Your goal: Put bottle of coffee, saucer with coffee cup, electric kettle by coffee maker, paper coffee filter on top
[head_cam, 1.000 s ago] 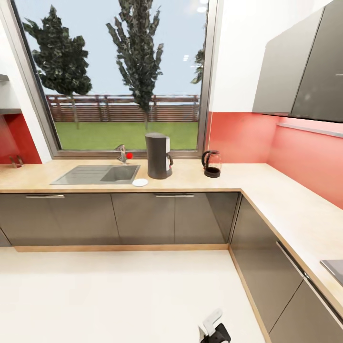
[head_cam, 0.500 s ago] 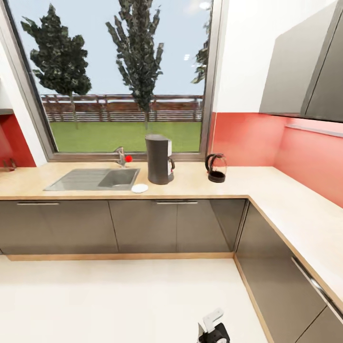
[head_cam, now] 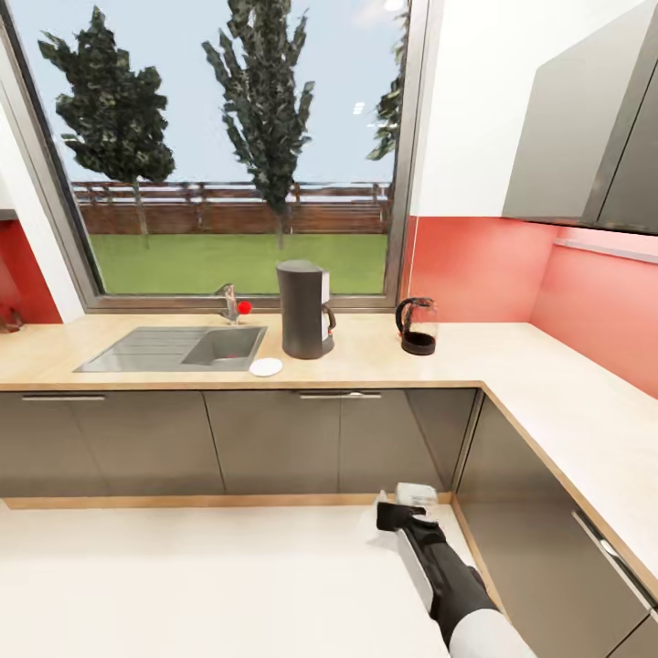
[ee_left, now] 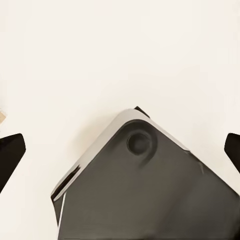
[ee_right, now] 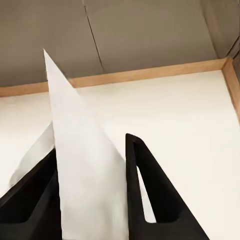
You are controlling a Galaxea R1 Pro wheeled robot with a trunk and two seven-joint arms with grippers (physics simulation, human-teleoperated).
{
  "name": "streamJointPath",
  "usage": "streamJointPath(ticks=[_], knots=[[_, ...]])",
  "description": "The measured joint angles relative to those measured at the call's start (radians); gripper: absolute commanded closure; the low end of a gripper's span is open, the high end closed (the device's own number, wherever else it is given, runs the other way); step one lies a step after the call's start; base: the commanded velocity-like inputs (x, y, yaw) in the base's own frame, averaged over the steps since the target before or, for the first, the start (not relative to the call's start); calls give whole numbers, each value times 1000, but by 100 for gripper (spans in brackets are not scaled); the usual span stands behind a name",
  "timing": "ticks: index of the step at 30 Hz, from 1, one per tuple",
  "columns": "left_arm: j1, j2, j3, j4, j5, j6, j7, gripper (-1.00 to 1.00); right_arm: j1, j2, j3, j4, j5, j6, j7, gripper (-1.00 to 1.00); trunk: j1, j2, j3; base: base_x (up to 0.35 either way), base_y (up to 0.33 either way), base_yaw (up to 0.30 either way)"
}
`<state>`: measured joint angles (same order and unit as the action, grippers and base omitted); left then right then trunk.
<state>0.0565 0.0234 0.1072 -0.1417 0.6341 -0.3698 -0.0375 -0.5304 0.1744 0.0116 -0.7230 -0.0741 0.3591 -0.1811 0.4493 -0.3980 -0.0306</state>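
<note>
Whole view has slid slightly, so the camera moved, not the kitchen. Real change: the right arm is now raised toward the countertop (head_cam: 384, 370); half a second ago only its gripper tip showed low down. Looks like the filter carry is starting.

Coffee maker (head_cam: 304, 309) stands by the sink (head_cam: 174, 347), saucer (head_cam: 266, 367) just beside its base, kettle (head_cam: 417, 326) further along.

Right gripper (ee_right: 90, 175): jaws closed down on the paper filter (ee_right: 82, 150), a thin white pointed sheet standing between them, over the floor.

Left gripper (ee_left: 120, 150): fingers spread wide, holding nothing.
</note>
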Motion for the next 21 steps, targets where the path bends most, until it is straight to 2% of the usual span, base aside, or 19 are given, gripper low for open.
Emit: streamJointPath(ticks=[2,5,7,8,9,12,14,16,18,19,21], knots=[[0,-1,0,1,1,-1,0,-100,0,0,2,-111,-3,88,9,100,0,0,0,0,0,0],[0,-1,0,8,0,-1,0,-100,0,0,3,-211,-20,168,13,100,0,0,0,0,0,0],[0,-1,0,14,0,-6,0,-100,0,0,5,-315,-60,260,13,100,0,0,0,0,0,0],[0,-2,0,17,-1,-9,0,-100,0,0,7,-422,-99,360,10,100,0,0,0,0,0,0],[0,-2,0,18,-1,-10,0,-100,0,0,9,-495,-121,422,8,100,0,0,0,0,0,0],[0,-2,0,20,-2,-12,-1,-100,-9,0,21,-611,-172,525,-3,100,0,0,0,0,0,0],[0,-2,0,20,-2,-12,-1,-100,-30,0,34,-648,-216,567,-21,100,0,0,0,0,0,0],[0,-2,0,21,-2,-12,-1,-100,-78,0,56,-667,-301,600,-73,100,0,0,0,0,0,0],[0,-2,0,22,-2,-12,-1,-100,-144,0,84,-670,-415,614,-165,100,0,0,0,0,0,0],[0,-2,-1,31,-4,-13,-1,-100,-225,0,117,-663,-559,616,-295,100,0,0,0,0,0,0],[0,-2,-1,38,-9,-13,-1,-100,-308,0,147,-638,-675,611,-394,100,0,0,0,0,0,0]])
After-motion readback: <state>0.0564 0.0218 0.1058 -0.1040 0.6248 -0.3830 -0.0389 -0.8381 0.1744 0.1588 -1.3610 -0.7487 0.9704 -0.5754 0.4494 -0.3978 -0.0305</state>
